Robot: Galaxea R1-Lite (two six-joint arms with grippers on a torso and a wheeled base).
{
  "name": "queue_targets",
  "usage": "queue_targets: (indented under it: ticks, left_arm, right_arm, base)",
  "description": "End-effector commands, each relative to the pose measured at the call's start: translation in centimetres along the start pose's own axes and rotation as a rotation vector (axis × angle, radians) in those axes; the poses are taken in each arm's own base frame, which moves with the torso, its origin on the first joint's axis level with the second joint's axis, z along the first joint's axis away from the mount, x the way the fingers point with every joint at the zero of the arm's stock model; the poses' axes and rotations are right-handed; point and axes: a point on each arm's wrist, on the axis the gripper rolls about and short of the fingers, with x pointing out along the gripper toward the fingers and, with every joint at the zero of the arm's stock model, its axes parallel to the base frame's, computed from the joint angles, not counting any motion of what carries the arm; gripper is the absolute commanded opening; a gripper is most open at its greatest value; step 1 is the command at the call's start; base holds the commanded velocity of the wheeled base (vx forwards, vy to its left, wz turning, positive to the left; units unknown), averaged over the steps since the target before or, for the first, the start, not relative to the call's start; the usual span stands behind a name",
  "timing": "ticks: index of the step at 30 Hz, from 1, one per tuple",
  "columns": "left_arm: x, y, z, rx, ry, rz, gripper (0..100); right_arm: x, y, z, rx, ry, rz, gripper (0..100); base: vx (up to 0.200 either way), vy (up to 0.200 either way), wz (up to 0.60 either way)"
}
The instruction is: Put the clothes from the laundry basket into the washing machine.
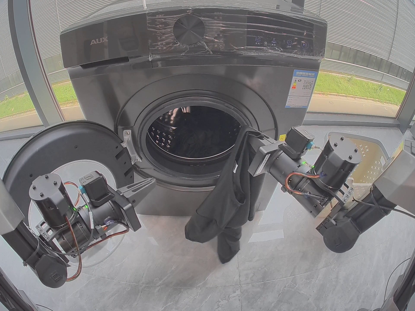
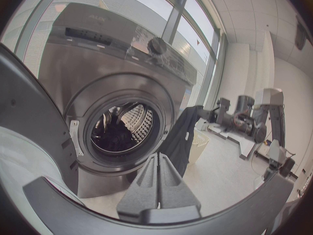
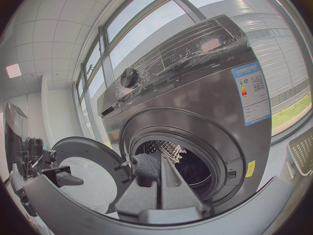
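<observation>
Head view: right gripper (image 1: 253, 140) clamped tight on the top edge of a black garment (image 1: 229, 199), held up at the right rim of the drum opening (image 1: 192, 137) of the washing machine (image 1: 194, 78). Bulk of the cloth hanging straight down outside the drum, lowest folds close to the floor (image 1: 173, 260); whether touching it, hard to tell. Door (image 1: 56, 152) swung wide open to the left, left gripper (image 1: 147, 184) low in front of it, well apart from the garment. Laundry basket (image 1: 371, 156) behind the right arm, contents hidden. Left wrist view: left gripper (image 2: 158, 177) with fingers pressed together, nothing between them; dark clothes (image 2: 114, 137) lying inside the drum; black garment (image 2: 181, 137) draped from the right gripper (image 2: 202, 113) beside the opening. Right wrist view: black garment (image 3: 146, 165) bunched and pinched between the closed fingers of the right gripper (image 3: 159, 177), drum mouth directly ahead. Handling, as a judgement: light, soft and limp, with no stiffness to steer by; apt to swing, trail and snag on the door seal or hinge. Little risk of damage, some risk of slipping from a thin pinch. Best taken by a gathered bunch of fabric rather than a single edge. Present pinch at the top probably sound enough, but long tail likely needing to go deep into the drum before release, else liable to spill back over the rim.
</observation>
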Motion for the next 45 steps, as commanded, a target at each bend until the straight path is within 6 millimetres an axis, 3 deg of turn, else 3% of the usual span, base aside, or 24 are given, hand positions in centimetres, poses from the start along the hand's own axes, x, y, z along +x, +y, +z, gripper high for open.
queue_targets:
  ticks: [1,13,19,25,26,39,45]
  left_arm:
    - [0.4,0.1,-3.0,0.009,0.122,-0.007,0]
    - [1.0,-1.1,-5.3,-0.029,0.222,-0.115,0]
    - [2.2,-0.6,-7.4,-0.046,0.284,-0.133,0]
    - [2.8,-0.2,-7.7,-0.051,0.281,-0.128,0]
    - [2.9,-0.2,-7.7,-0.051,0.279,-0.128,100]
    - [5.8,0.1,-9.9,-0.065,0.293,-0.143,100]
    - [7.6,0.5,-10.0,-0.062,0.250,-0.147,100]
  right_arm:
    - [1.4,0.2,-0.3,0.001,0.006,0.004,0]
    - [3.4,3.0,-0.1,0.016,0.024,0.063,0]
    - [4.0,3.3,-1.1,0.013,0.035,0.069,0]
    - [4.4,3.3,-1.7,0.012,0.032,0.069,0]
    - [4.4,3.3,-1.7,0.012,0.031,0.069,0]
    - [4.4,4.9,-1.7,0.022,0.022,0.067,0]
    - [4.4,5.3,-1.7,0.025,0.019,0.072,0]
  base:
    - [0.000,0.000,0.00]
    - [0.000,0.000,0.00]
    - [0.000,0.000,0.00]
    - [0.000,0.000,0.00]
    - [0.000,0.000,0.00]
    - [0.000,0.000,0.00]
    - [0.000,0.000,0.00]
